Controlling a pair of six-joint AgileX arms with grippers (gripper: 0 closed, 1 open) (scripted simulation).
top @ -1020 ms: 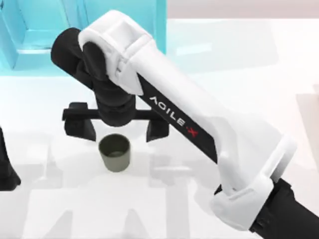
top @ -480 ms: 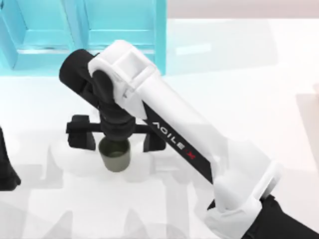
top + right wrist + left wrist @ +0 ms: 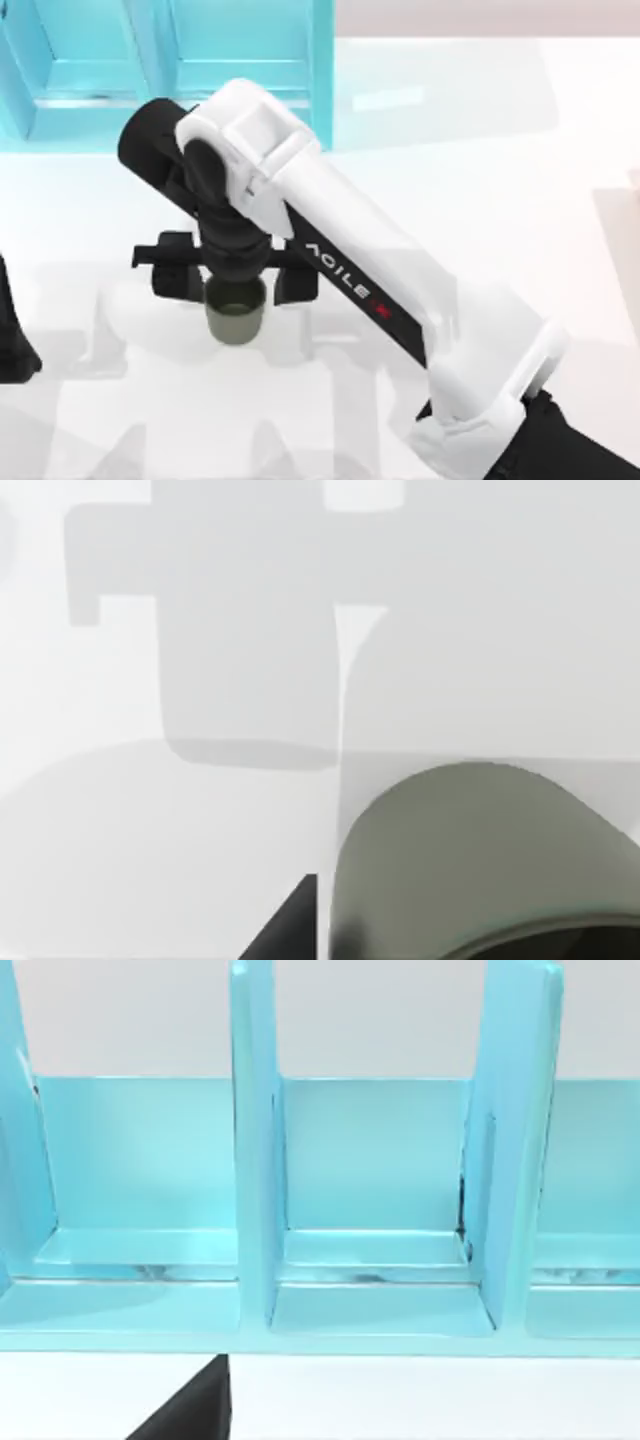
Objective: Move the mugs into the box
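The right arm's white link reads AGILE X in white and red. One mug stands upright on the table, near the turquoise box. The right gripper sits over it, fingers narrowed to either side, seemingly touching. The left arm waits at the table's left edge.

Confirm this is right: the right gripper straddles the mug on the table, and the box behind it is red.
One thing is wrong: the box is light blue, not red, as the top view shows. The rest holds: the right gripper straddles the mug on the table.
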